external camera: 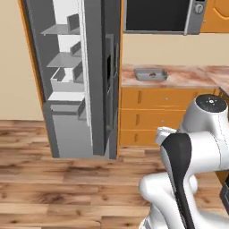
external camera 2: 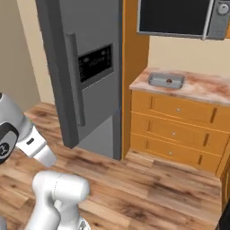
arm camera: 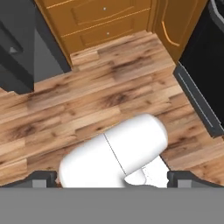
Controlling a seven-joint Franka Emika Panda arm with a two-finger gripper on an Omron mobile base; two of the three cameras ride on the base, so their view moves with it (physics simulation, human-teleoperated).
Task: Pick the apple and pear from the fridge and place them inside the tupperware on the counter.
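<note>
The tall grey fridge (external camera: 76, 76) stands with its door swung open, and in the left base view you can see white shelves and door bins inside. From the right base view the fridge (external camera 2: 85, 67) shows its dark front with a long handle and a small black panel. Right beside the fridge is the pink stone desk (external camera: 188, 77) on top of orange drawers (external camera: 156, 116). A flat grey tupperware (external camera: 150, 74) sits on the desk, near the end close to the fridge. Something small and dark lies inside the tupperware (external camera 2: 166, 81), but it is too tiny to tell what fruit it is. I cannot see the apple or the pear clearly anywhere. A black microwave (external camera: 161, 15) hangs on the wall above the desk. The floor (external camera: 67, 179) is brown wood. The white arm is folded low in front of the cameras, well away from the fridge and the desk. The hand view looks down at the wood floor, the orange drawers (arm camera: 109, 19) and a dark fridge corner (arm camera: 26, 48). Two small dark fingers (arm camera: 43, 179) peek up far apart at the bottom corners, so they are spread wide with nothing between them.
</note>
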